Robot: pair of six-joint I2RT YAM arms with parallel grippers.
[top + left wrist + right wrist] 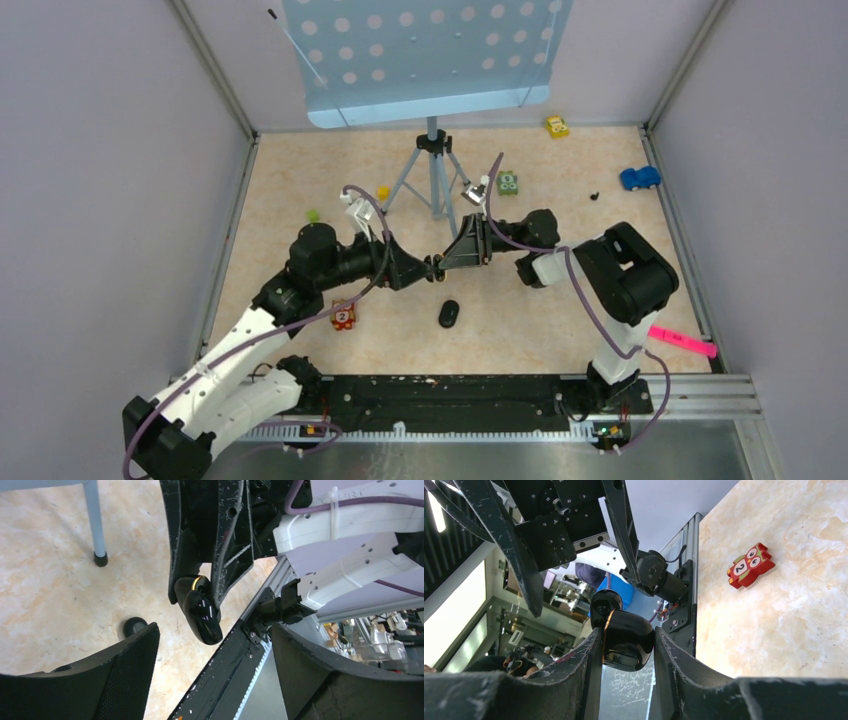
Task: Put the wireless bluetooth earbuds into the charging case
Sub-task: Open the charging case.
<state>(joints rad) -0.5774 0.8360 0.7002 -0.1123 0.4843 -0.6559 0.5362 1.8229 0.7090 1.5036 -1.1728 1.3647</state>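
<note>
From above, both arms reach to the middle of the frame, where the left end effector (430, 267) and right end effector (446, 261) meet tip to tip over the tabletop (520, 330); whatever sits between them is too small to make out here. A dark oval piece (449, 313) lies just below them, with a red owl block (343, 316) to its left. Over at the right, a tiny black earbud (594, 196) rests near the blue toy car (640, 178). On to the left wrist view: the left end effector (215, 630) has its fingers spread wide, nothing between them, and just beyond hangs the glossy black charging case (202, 612) with its gold band, held from above in the right end effector (200, 587). The dark oval piece (134, 626) shows at lower left. Right wrist view now: the right end effector (626, 635) is pinching the charging case (626, 641) squarely between both fingers, and the red owl block (750, 565) sits on the tabletop at upper right.
</note>
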